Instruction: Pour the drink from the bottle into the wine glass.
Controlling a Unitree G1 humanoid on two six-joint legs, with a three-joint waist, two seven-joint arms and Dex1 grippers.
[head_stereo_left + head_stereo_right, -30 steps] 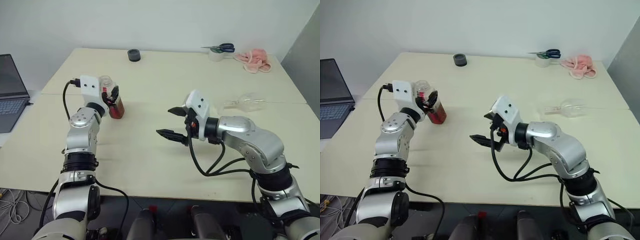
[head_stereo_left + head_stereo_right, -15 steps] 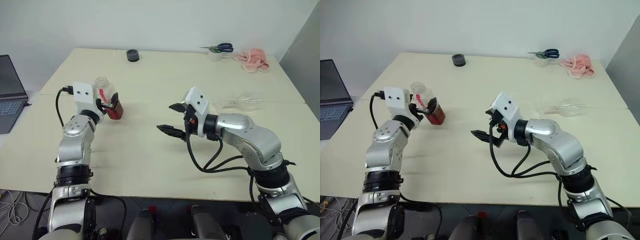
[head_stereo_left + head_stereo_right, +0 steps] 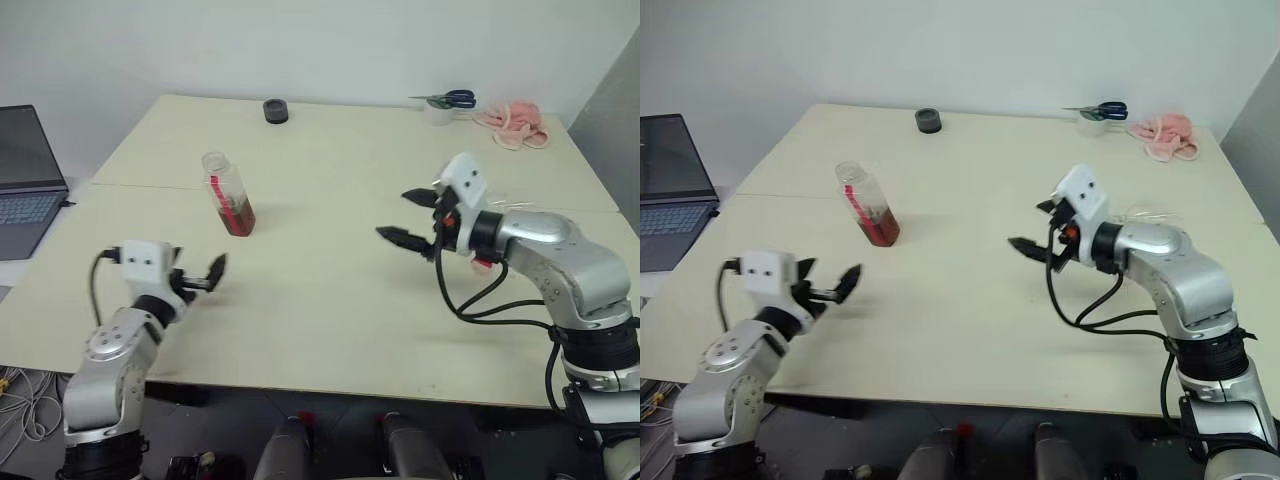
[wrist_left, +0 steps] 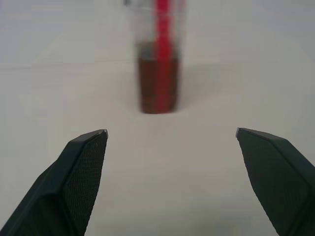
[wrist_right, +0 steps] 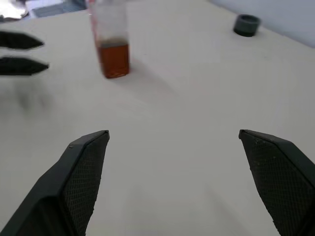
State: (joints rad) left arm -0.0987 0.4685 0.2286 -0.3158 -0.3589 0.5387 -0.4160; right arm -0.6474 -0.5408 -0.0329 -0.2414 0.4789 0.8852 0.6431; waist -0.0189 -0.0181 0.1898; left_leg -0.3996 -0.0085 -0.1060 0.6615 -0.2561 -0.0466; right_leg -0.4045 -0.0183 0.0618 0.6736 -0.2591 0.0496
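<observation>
The bottle (image 3: 228, 190) stands upright and alone on the table's left half, its top uncapped. The amber drink (image 3: 238, 217) fills its lower part. My left gripper (image 3: 207, 273) hangs open well in front of the bottle, near the table's front edge, and holds nothing. In the left wrist view the bottle (image 4: 158, 59) is ahead of the spread fingers. My right gripper (image 3: 392, 214) is open and empty over the table's right half. The wine glass (image 3: 1148, 212) is mostly hidden behind the right hand; only a faint clear edge shows.
A laptop (image 3: 25, 180) sits at the far left, off the table. Along the back edge are a small black round object (image 3: 275, 110), scissors on a white roll (image 3: 445, 100) and a pink cloth (image 3: 515, 118). Bare tabletop lies between the grippers.
My left gripper opened, let go of the bottle and drew back toward the front edge. The bottle stays standing. My right gripper moved to the right, in front of the glass.
</observation>
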